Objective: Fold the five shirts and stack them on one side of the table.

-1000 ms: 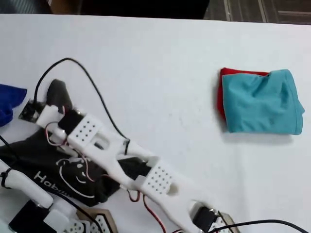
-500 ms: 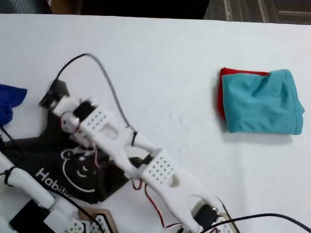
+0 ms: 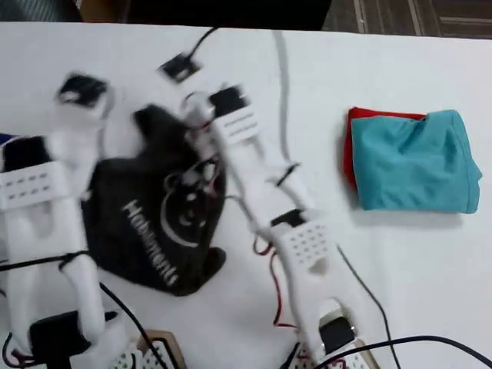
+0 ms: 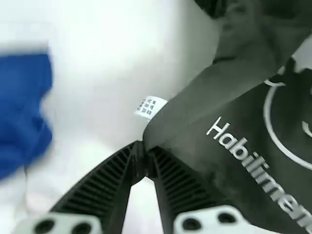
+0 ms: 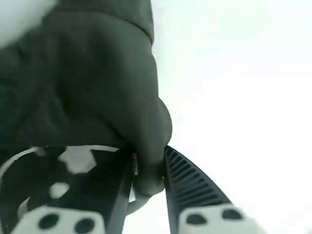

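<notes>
A white table [image 3: 307,69] seen from above, with two white robot arms side by side. Between them is a crumpled black shirt [image 3: 154,223] with its white print facing up, gripped by both arms at its far end.

The left arm [image 3: 46,192] stands on the shirt's left. The left jaws are closed to a narrow pinch on a thin edge of black cloth, just beside a small white label [image 4: 150,107]. The right arm [image 3: 261,192] reaches in from the shirt's right. The right jaws are clamped on a thick, rolled bunch of the same shirt.

A blue shirt [image 4: 22,107] lies unfolded near the left jaws, apart from the black one. Well apart on the right side of the table, a folded teal shirt [image 3: 415,165] sits on a folded red shirt [image 3: 350,146], which shows along its left edge. A loose cable [image 3: 283,77] runs over the table beside the right arm.

Likely risks:
- The left pinch holds very little cloth, so a pull could slip it free and drop that corner.
- The two grips look uneven, one thin and one bunched, so the shirt may spread crooked and fold badly.
- A low sweep towards the left could snag the blue shirt.
- The cable could catch the cloth.
</notes>
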Available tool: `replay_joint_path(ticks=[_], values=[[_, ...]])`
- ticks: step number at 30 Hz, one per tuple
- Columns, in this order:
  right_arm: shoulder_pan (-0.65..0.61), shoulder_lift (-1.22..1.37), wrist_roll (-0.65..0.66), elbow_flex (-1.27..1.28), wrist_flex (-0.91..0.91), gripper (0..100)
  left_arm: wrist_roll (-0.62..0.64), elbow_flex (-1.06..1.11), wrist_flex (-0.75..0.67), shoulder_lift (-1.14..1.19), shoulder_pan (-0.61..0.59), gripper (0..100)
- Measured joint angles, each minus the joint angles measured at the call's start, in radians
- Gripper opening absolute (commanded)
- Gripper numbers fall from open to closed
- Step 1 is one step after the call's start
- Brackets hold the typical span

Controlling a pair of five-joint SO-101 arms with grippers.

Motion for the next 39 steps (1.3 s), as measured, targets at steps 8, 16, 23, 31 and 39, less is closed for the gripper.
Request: replay_joint_path(ticks=[8, 16, 23, 31, 39], values=[[0.170, -0.276, 0.000, 0.160, 0.104, 2.0, 0.029, -0.178, 0.094, 0.002, 0.184, 3], [0.173, -0.743, 0.000, 0.712, 0.101, 2.0, 0.026, -0.112, 0.224, 0.000, 0.160, 3], [0.170, -1.074, 0.000, 1.338, -0.077, 2.0, -0.173, 0.117, 0.227, 0.000, 0.048, 3], [0.086, -1.189, 0.175, 1.731, -0.296, 4.0, -0.221, 0.397, -0.011, 0.000, 0.034, 4], [0.086, -1.237, 0.281, 1.702, -0.209, 38.2, -0.221, 0.488, -0.141, 0.000, 0.017, 20]])
